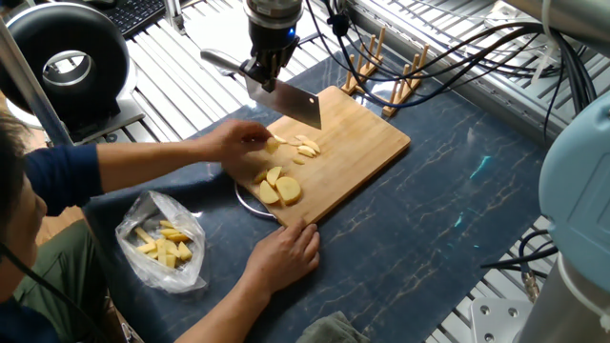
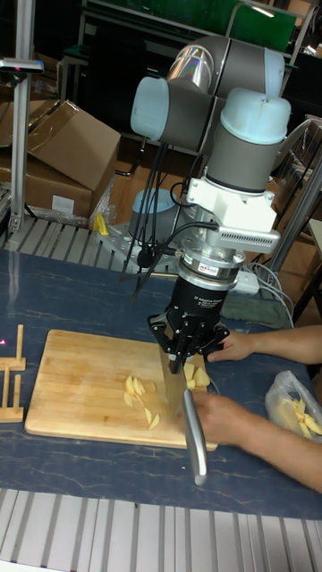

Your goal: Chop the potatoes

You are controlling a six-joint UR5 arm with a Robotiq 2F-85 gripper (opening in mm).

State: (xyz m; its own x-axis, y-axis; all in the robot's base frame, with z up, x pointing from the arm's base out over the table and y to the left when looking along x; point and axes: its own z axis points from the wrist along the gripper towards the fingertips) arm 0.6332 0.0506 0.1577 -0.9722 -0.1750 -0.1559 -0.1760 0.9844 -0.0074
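Note:
My gripper (image 1: 265, 69) hangs over the far left corner of the wooden cutting board (image 1: 357, 143), shut on a cleaver's blade near the handle, with the blade lifted clear of the wood. Thin potato slices (image 1: 305, 148) lie under the blade, with bigger potato chunks (image 1: 276, 188) near the board's left edge. A person's hand (image 1: 236, 141) holds one piece beside the slices. In the tall fixed view the gripper (image 2: 190, 353) grips the knife, whose handle (image 2: 194, 433) points at the camera, above the potatoes (image 2: 140, 393).
The person's other hand (image 1: 286, 252) steadies the board's near corner. A clear plastic bag (image 1: 164, 243) of yellow pieces lies at the left front. A wooden rack (image 1: 386, 81) stands behind the board. A metal ring (image 1: 248, 203) peeks from under the board's edge.

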